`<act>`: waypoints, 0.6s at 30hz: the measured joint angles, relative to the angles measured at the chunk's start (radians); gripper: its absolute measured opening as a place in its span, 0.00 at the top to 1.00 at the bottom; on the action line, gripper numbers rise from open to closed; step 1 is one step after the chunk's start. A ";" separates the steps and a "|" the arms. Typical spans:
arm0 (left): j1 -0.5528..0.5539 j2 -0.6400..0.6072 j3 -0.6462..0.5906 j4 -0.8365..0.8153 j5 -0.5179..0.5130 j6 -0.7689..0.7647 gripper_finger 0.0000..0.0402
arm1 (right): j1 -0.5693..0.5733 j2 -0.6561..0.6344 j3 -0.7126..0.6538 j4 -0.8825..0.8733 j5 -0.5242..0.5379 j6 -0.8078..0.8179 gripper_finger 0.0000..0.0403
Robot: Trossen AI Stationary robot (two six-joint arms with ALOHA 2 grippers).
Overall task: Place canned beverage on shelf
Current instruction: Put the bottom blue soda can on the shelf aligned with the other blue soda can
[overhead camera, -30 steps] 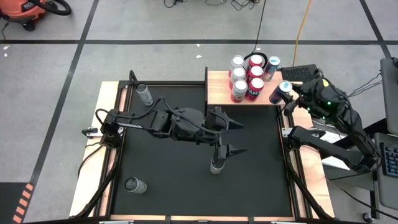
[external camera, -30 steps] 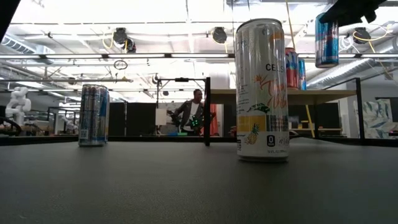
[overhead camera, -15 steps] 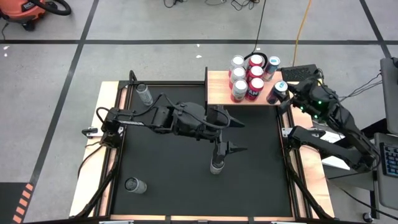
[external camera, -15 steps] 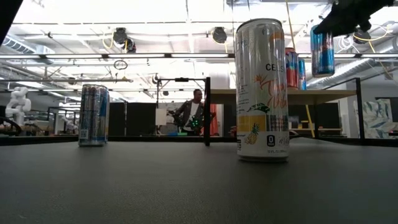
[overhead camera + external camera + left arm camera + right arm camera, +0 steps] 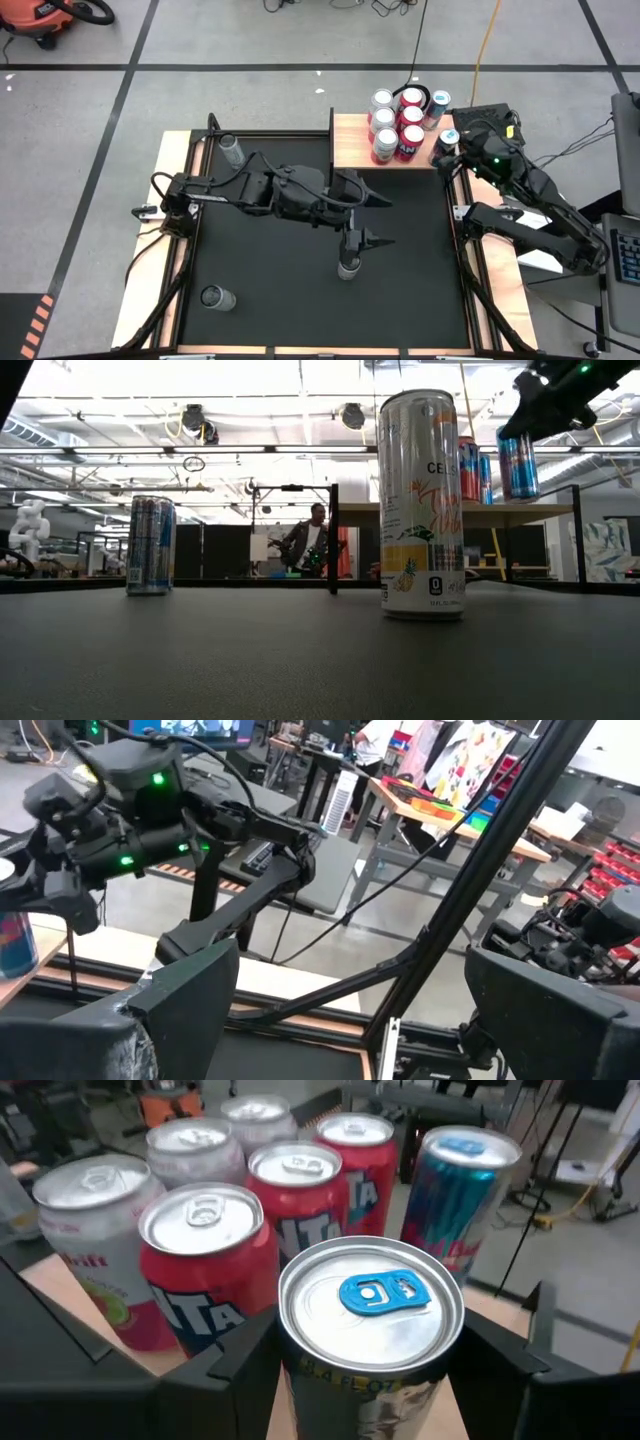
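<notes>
Over mid-worktop (image 5: 250,300), left hand (image 5: 365,220) hangs wide, empty, above a standing can (image 5: 347,268). At the shelf (image 5: 350,150) right end, right hand (image 5: 452,150) grips the blue-tabbed can (image 5: 370,1295), apparently just clear of the board. Lower straight, keep it upright, stay off the red cans (image 5: 205,1260); release only once seated.

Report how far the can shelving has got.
Done: seven cans stand on the shelf. In hand: the right end effector holds a blue-tabbed can at the shelf's right end. Left: three cans on the black mat, the open left end effector above the tall one.
</notes>
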 joint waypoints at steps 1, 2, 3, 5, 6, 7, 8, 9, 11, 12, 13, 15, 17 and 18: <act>0.002 0.000 0.000 -0.001 0.000 0.000 0.03 | -0.001 0.009 0.000 0.002 0.000 0.005 0.47; 0.003 0.000 0.000 -0.001 0.000 0.000 0.03 | -0.001 0.017 0.000 0.009 0.000 0.007 0.47; 0.004 -0.001 0.000 -0.001 0.000 0.001 0.03 | -0.001 0.022 0.000 0.018 0.000 0.008 0.47; 0.005 -0.001 0.000 0.000 0.000 0.001 0.03 | -0.003 0.034 0.000 0.030 0.006 0.009 0.47; 0.005 -0.001 0.000 -0.001 0.000 0.001 0.03 | -0.006 0.041 0.000 0.033 0.014 0.014 0.47; 0.005 -0.001 0.000 -0.002 0.000 0.001 0.03 | -0.009 0.048 0.000 0.034 0.025 0.018 0.47; 0.005 -0.001 0.000 -0.002 0.000 0.001 0.03 | -0.014 0.056 0.000 0.035 0.028 0.018 0.47; 0.005 -0.001 0.000 -0.002 0.000 0.001 0.03 | -0.020 0.067 0.000 0.038 0.027 0.017 0.47; 0.005 -0.001 0.000 -0.002 0.000 0.001 0.03 | -0.030 0.085 0.000 0.051 0.027 0.014 0.47; 0.005 -0.001 0.000 -0.002 0.000 0.001 0.03 | -0.035 0.094 0.001 0.056 0.021 0.015 0.47; 0.005 -0.001 0.000 -0.002 0.000 0.001 0.03 | -0.040 0.100 0.001 0.060 0.004 0.015 0.47; 0.005 -0.001 0.000 -0.003 0.000 0.001 0.03 | -0.051 0.111 0.001 0.070 -0.023 0.016 0.46; 0.005 -0.001 0.000 -0.003 0.000 0.001 0.03 | -0.059 0.121 0.002 0.077 -0.027 0.022 0.43; 0.005 -0.001 0.000 -0.003 0.000 0.001 0.03 | -0.063 0.123 0.002 0.078 -0.027 0.027 0.42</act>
